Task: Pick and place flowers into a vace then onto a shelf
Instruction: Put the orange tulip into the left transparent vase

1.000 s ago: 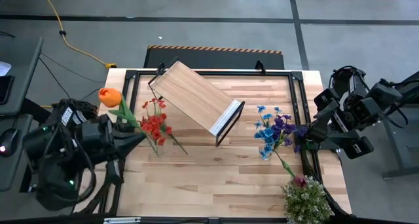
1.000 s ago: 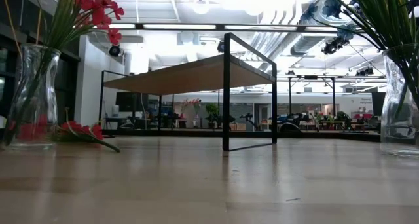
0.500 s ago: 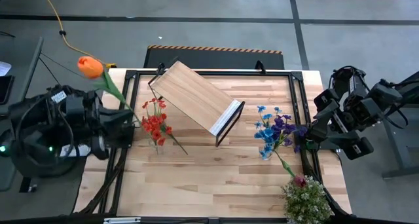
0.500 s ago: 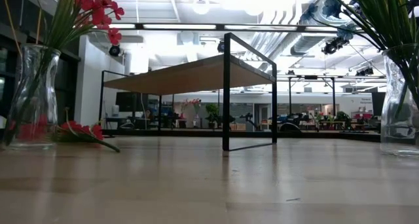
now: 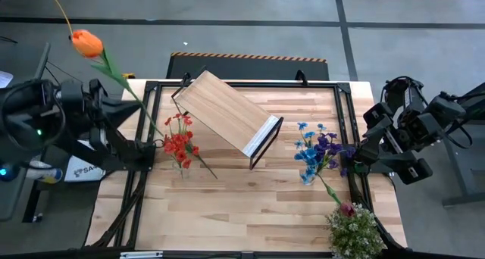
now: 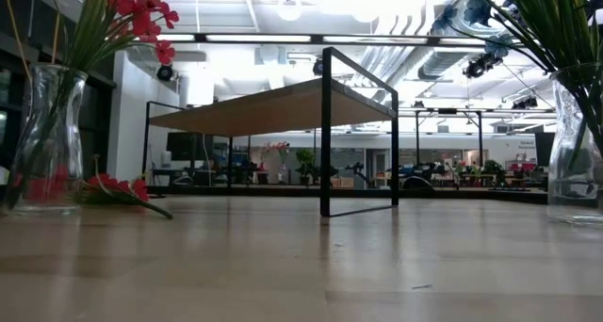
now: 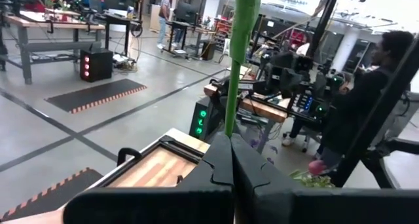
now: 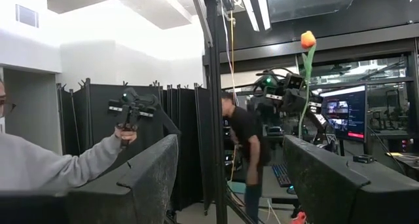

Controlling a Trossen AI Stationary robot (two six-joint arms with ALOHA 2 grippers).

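My left gripper (image 5: 151,145) (image 7: 230,142) hovers at the table's left edge, shut on the orange tulip (image 5: 86,42), whose bloom stands high over the floor beyond the far-left corner. Beside it a glass vase (image 6: 42,138) holds red sprays (image 5: 179,141), and one more red spray (image 6: 118,188) lies flat on the table. The wood shelf (image 5: 227,111) stands at an angle on its black legs at the far middle. A second vase (image 6: 575,143) holds blue and purple blooms (image 5: 318,153). My right gripper (image 5: 356,157) (image 8: 229,178) waits open at the right edge. A dark pink rose (image 5: 347,208) lies near the right corner. My left gripper pinches the tulip's green stem near its lower end (image 7: 230,129) between its two shut fingers, which point level toward the table's right. The stem rises upright from the fingertips, bloom on top, and the flower is lifted clear of the table.
A bushy green plant (image 5: 355,230) sits at the near-right corner. A black frame (image 5: 242,83) runs around the tabletop. The near half of the table (image 5: 250,206) is bare wood. People stand in the room beyond.
My left arm has drawn back toward the table's left edge and risen. The tulip, held throughout, has stayed upright, its bloom now higher and farther toward the far-left corner.
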